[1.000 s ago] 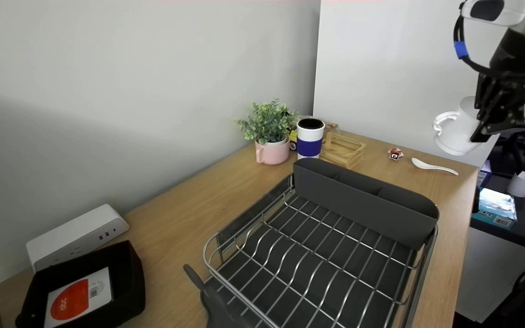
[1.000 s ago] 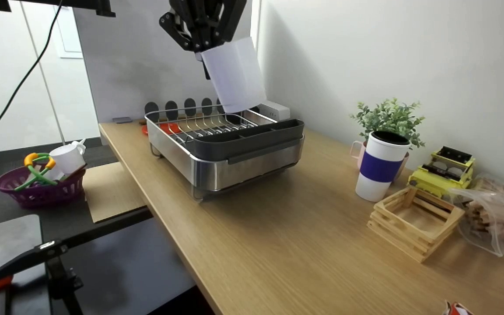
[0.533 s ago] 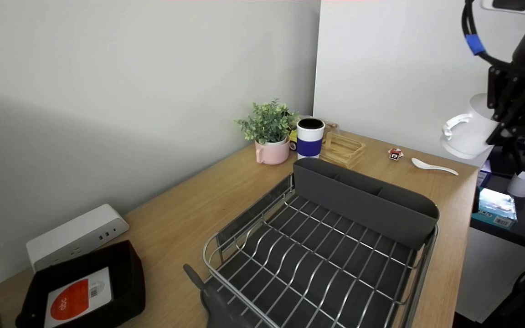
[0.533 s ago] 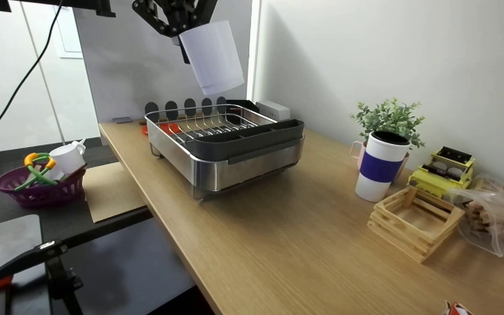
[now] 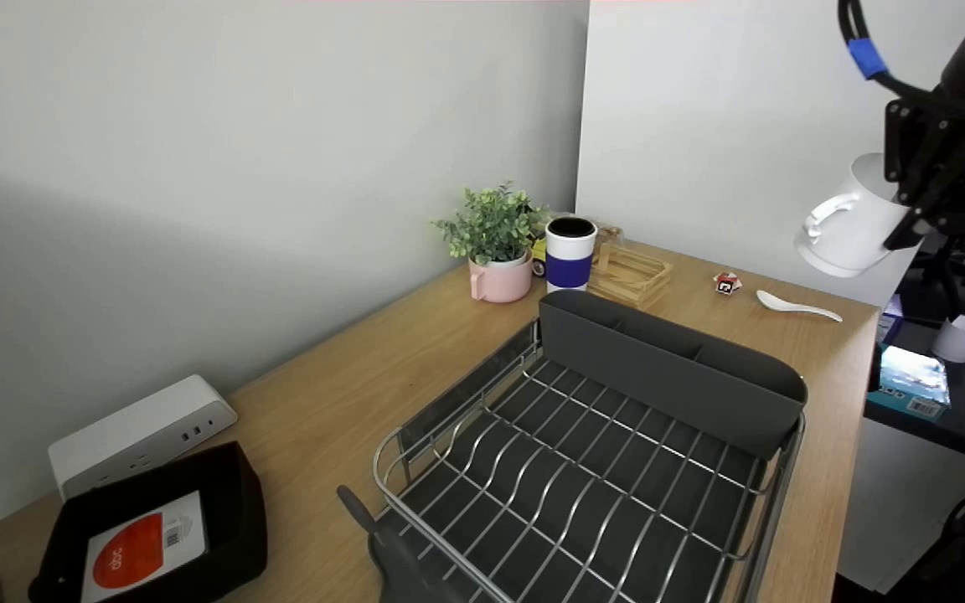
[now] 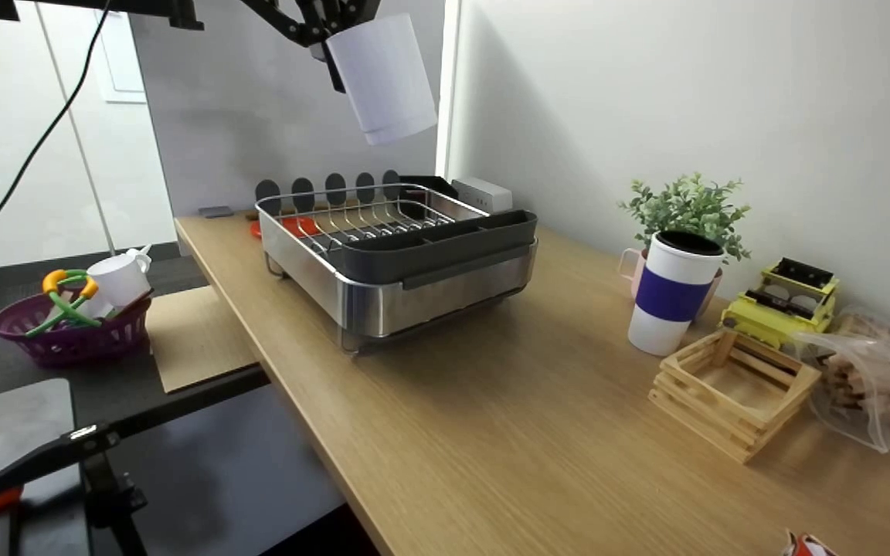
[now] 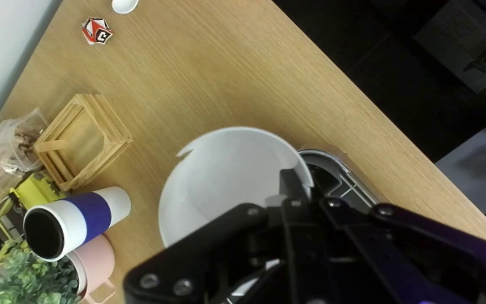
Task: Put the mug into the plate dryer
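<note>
Mug (image 5: 859,224), small and white, hangs in the air in both exterior views, raised above the table (image 6: 568,432) and apart from the plate dryer (image 6: 445,303). It leans, mouth upward, with its handle (image 5: 834,203) toward the left in an exterior view. In the wrist view the gripper (image 7: 303,184) has its fingers (image 7: 289,183) clamped on the mug's wall at the rim, one inside the mouth and the other, partly hidden, outside. Whether the mug hangs directly over the plate dryer I cannot tell.

The plate dryer has wire bars and a divided grey cutlery holder (image 5: 667,377) along its far end in an exterior view. Beyond it a travel cup (image 5: 568,249) with a blue band stands upright just beside a leafy plant (image 5: 491,222) in a pink pot (image 5: 501,283); a wooden crate (image 6: 708,403), a yellow toy (image 6: 781,309) and a clear bag (image 6: 881,378) are near them. A white spoon (image 5: 792,306) lies at the far right of the table. At the near left, a white power strip (image 5: 143,431) stands just beside a black box (image 5: 239,536) holding a card (image 5: 147,540) with a red oval. Lower than the table, at left in an exterior view, is a purple basket (image 6: 78,344).
</note>
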